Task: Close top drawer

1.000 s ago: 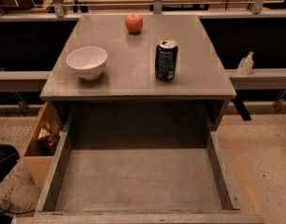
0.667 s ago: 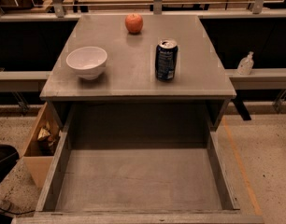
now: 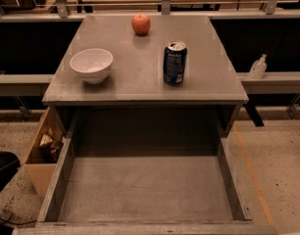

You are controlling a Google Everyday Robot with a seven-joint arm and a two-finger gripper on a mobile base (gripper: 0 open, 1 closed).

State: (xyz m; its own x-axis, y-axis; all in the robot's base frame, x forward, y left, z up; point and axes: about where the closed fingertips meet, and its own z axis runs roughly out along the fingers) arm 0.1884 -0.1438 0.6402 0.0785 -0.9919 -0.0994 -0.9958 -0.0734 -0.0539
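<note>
You are looking down into the top drawer, which is standing pulled well out of the cabinet toward you (its front panel is running along the bottom edge of the view, so only its top rim is showing). Its grey wooden floor and both side walls are showing plainly. Your end effector is lying outside this view, so I cannot tell you its state.

Left of the drawer, an open cardboard box is resting on the speckled floor just beside the cabinet. A dark rounded object is sitting near it at the frame's edge.

Above the drawer, the counter is carrying three things. A white bowl is sitting upright at the left. A dark blue drinks can is standing upright right of centre, well apart from the bowl. A red apple is resting near the far edge. Off to the right, a small pale pump bottle is standing on a low ledge beside the counter.
</note>
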